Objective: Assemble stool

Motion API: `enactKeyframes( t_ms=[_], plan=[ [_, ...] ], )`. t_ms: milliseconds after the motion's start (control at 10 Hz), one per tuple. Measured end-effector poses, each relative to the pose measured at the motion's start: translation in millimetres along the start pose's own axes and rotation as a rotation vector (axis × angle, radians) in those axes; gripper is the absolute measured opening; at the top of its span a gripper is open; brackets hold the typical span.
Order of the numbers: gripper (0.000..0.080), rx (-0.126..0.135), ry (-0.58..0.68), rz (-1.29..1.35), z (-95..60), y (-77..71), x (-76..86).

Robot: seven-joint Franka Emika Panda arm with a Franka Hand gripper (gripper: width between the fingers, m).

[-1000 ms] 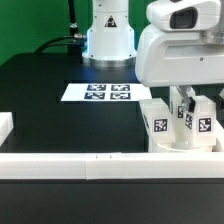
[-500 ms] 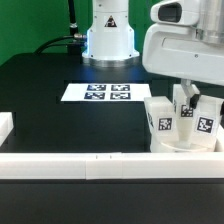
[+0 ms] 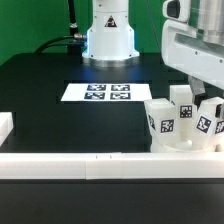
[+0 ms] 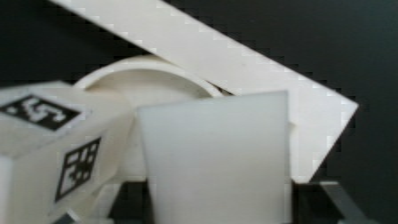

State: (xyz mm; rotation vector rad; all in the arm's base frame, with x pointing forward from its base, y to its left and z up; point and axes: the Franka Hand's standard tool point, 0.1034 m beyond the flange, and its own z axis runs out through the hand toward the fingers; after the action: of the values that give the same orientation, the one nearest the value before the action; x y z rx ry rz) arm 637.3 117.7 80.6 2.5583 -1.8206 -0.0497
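Observation:
The white round seat (image 3: 186, 149) lies at the exterior view's right, against the front rail. Three blocky tagged legs stand on it: one on the left (image 3: 159, 122), one in the middle (image 3: 182, 106), and one on the right (image 3: 208, 121) that leans. My gripper (image 3: 186, 92) comes down from above onto the right leg. In the wrist view my gripper (image 4: 222, 208) is shut on that leg (image 4: 214, 150), with a dark finger on each side. A second tagged leg (image 4: 50, 140) stands beside it, and the seat's rim (image 4: 146, 78) shows behind.
The marker board (image 3: 97, 93) lies flat mid-table near the robot base (image 3: 108, 35). A long white rail (image 3: 90, 163) runs along the front edge and crosses the wrist view (image 4: 214, 45). A short rail piece (image 3: 5, 128) is at the left.
The arm has shifted toward the exterior view's right. The right leg now leans more.

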Motion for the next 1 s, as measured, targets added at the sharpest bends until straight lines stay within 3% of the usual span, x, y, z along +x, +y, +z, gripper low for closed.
enactKeyframes(
  t_ms=[100,300,400,800,900,1000],
  plan=[
    [0.0337,0.013,-0.004,0.116,0.1,-1.3,0.1],
    [0.0337,0.101,-0.041,0.521,0.6,0.5,1.0],
    [0.0337,0.13,-0.055,0.659,0.7,1.0,0.4],
    [0.0337,0.142,-0.089,0.792,0.7,0.5,0.4],
    [0.0337,0.163,-0.11,0.853,0.8,-0.6,1.0],
    [0.0337,0.204,-0.135,0.915,1.1,0.8,0.7]
  ],
)
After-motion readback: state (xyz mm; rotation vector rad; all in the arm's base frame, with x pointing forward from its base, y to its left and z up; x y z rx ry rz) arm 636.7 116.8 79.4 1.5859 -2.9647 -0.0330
